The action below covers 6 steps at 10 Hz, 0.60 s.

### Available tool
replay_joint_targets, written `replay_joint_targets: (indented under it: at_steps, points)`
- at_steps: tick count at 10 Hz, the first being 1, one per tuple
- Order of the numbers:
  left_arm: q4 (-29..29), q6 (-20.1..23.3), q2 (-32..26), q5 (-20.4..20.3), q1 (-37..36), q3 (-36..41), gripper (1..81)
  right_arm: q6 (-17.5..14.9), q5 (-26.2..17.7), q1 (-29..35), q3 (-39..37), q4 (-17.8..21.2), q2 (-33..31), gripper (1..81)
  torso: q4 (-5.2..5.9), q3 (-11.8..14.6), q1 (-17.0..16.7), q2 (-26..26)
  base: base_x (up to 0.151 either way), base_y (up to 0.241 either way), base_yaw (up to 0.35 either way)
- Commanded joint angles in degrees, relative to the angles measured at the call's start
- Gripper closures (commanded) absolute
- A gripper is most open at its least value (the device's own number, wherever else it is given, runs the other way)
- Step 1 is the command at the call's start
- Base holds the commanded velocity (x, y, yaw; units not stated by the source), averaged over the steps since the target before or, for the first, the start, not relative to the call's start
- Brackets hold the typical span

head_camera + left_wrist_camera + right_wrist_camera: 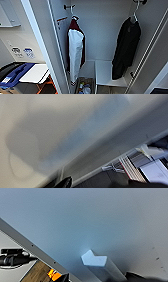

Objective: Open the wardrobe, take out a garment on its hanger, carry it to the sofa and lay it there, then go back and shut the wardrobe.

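A white door (41, 47) of the open wardrobe (105, 27) stands edge-on closest to the head camera, swung wide on the left, with a second door (152, 57) angled open on the right. Inside, a black garment (126, 50) hangs at the right on a pale hanger (135, 15) hooked to a fitting near the top, its hem just above a white shelf (107, 75). To its left, well apart, a maroon jacket with white sleeves (75, 50) hangs from its own hook. A bin (84, 87) of small items sits on the wardrobe floor below the jacket. Left of the open door, a blue-lidded bin stands beside a white-topped stand. The left wrist camera looks along a pale panel toward cables and flat boxes at floor level; the right wrist camera faces a pale panel with a small angular handle (93, 259). Both end effectors are fully open.
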Motion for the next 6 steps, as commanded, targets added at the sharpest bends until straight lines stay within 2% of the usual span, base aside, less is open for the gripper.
replay_joint_targets:
  at_steps: [1,3,4,5,6]
  points:
    - [9.2,-0.1,-9.1,-11.8,16.0,2.4,1.0,3.1,3.9,-10.2,11.3,-7.0,-8.7,1.0,0.00,0.0,0.0,0.0,0.000,0.000,0.000]
    - [8.6,-0.5,-10.0,-22.3,23.0,-5.1,1.0,4.1,11.3,-15.6,5.5,-5.7,-12.7,1.0,0.05,0.0,-0.1,0.0,0.000,0.000,0.000]
    - [8.4,-0.7,-9.1,-28.6,26.3,-9.6,1.0,5.7,12.9,-17.1,-0.1,0.7,-13.6,1.0,0.02,0.0,-0.1,-0.1,0.000,0.000,0.000]
    - [7.2,-1.2,-7.6,-31.1,27.8,-13.1,1.0,5.8,12.8,-18.0,-5.1,6.7,-13.1,1.0,0.00,0.0,-0.2,-0.1,0.000,0.000,0.000]
    - [5.1,-1.3,-5.3,-31.2,28.6,-16.2,1.0,5.7,11.9,-18.6,-9.4,10.5,-11.6,1.0,0.00,0.1,-0.3,-0.2,0.000,0.000,0.000]
